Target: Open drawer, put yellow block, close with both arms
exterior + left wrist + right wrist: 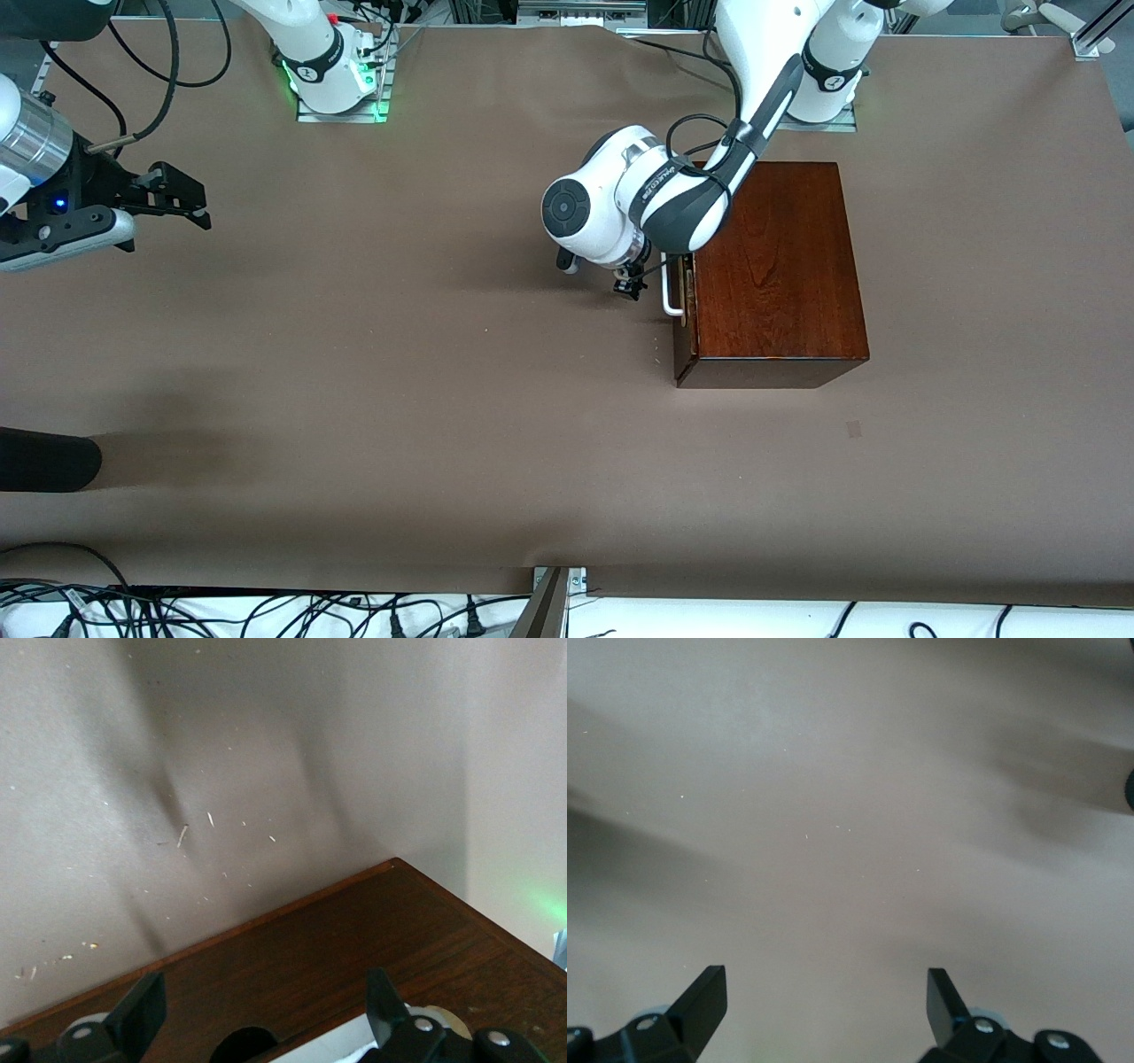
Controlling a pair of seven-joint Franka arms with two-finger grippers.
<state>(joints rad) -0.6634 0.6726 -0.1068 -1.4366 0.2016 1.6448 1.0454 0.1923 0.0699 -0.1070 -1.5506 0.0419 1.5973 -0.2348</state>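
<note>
The glossy dark reddish-brown wooden box stands toward the left arm's end of the table. Its drawer looks pushed in, the white bar handle facing the right arm's end. My left gripper hangs low just in front of that handle, open. In the left wrist view its fingers stand wide apart over dark wood, with the white handle beside one fingertip. My right gripper waits open above the table at the right arm's end, with only bare table between its fingers. The yellow block is out of view.
A brown cloth covers the table. A dark rounded object juts in at the right arm's end, nearer the front camera. Cables and a metal bracket lie along the table's near edge.
</note>
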